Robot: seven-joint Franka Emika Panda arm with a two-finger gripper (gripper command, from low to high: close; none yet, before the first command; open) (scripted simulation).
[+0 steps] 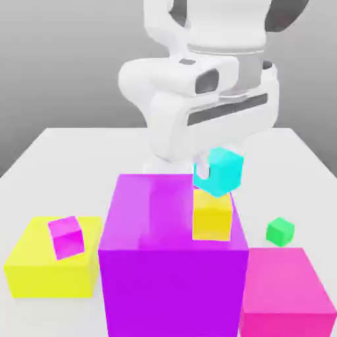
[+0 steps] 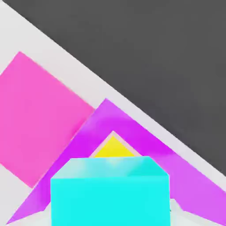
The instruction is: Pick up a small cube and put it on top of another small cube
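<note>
One big purple block bears one yellow cube; one cyan cube above; gripper's jaw state unclear.

The big purple block and pink block are cut off by the exterior view's lower edge. The cyan cube hides most of the yellow cube in the hand view

Plain cyan cube, yellow cube, big purple block.
</note>
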